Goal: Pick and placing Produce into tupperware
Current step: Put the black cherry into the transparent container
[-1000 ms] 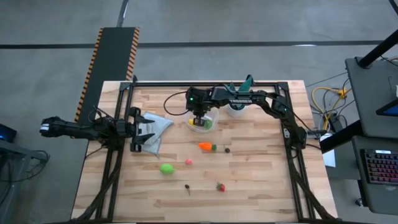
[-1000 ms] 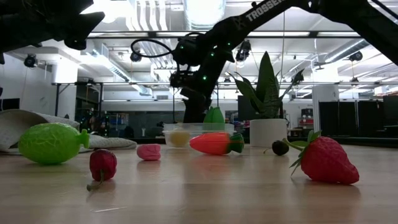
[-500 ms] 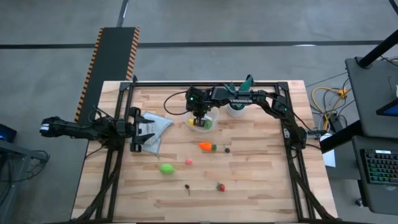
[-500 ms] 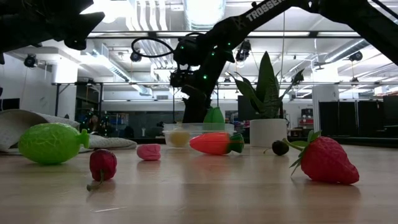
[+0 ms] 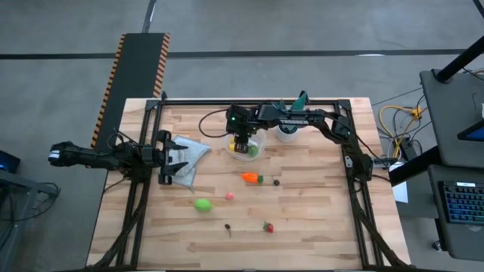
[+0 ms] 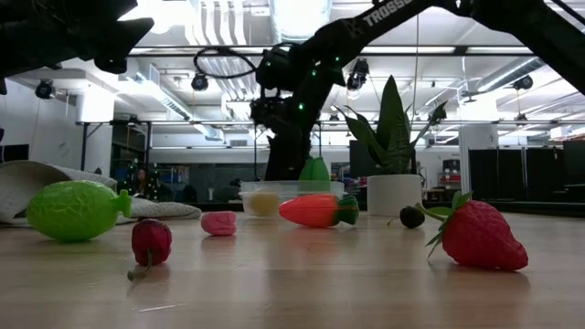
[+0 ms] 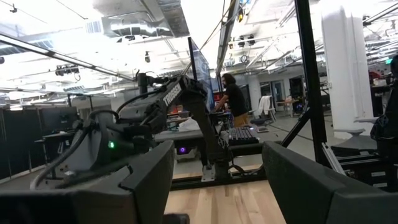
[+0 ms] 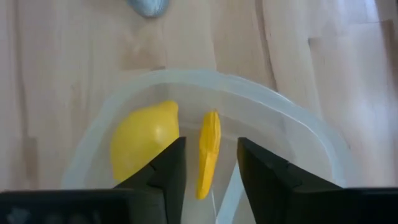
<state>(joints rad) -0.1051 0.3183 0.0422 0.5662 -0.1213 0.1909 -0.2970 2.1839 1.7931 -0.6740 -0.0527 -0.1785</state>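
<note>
While high view hides it | right gripper (image 8: 208, 171) released above tupperware (image 8: 298, 134) | lemon (image 8: 144, 134) inside

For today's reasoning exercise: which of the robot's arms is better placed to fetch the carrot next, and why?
Probably the right. Its gripper hangs open over the tupperware, with the carrot lying nearby on the table. The left gripper waits at the table's left edge over the cloth.

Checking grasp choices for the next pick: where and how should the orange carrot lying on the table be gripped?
Grip the carrot across the middle of its orange body, coming straight down from above. It lies flat on the table, its long axis running left-right in the high view with the green top toward the small dark piece, so the fingers should probably close across its narrow width, clear of the taper.
</note>
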